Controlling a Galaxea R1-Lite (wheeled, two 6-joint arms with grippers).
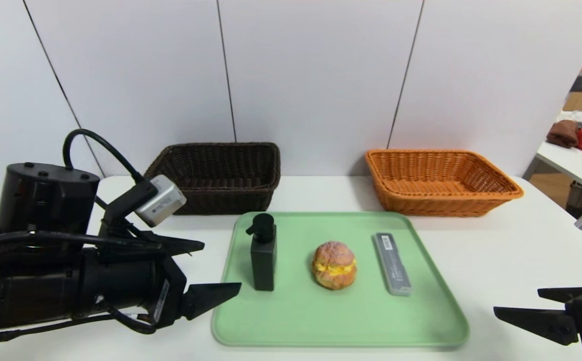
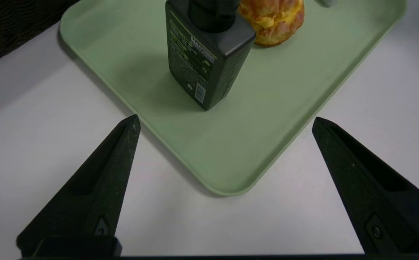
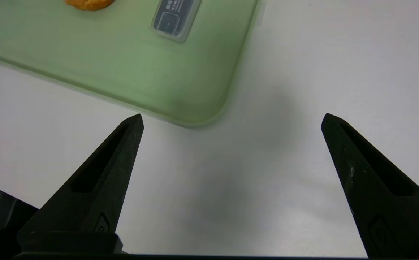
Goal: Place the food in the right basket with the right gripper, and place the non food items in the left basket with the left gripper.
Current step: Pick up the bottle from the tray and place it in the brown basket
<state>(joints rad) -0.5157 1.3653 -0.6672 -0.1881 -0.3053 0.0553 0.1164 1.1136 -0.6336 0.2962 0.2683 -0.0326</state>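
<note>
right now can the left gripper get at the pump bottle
Probably yes. The left gripper is open beside the tray, aimed at the pump bottle, which stands upright on the side nearest it. Nothing lies between them; the bun sits beyond it.

Right gripper hangs over bare white table, fingers spread wide, nothing btwn them. Green tray lies ahead twd 11 o'clock, its rounded corner just off the tip of one finger. On the tray: near end of grey case w/ sticker, flat; beside it, apart, an orange-brown edge of the bun, mostly cut off.
</note>
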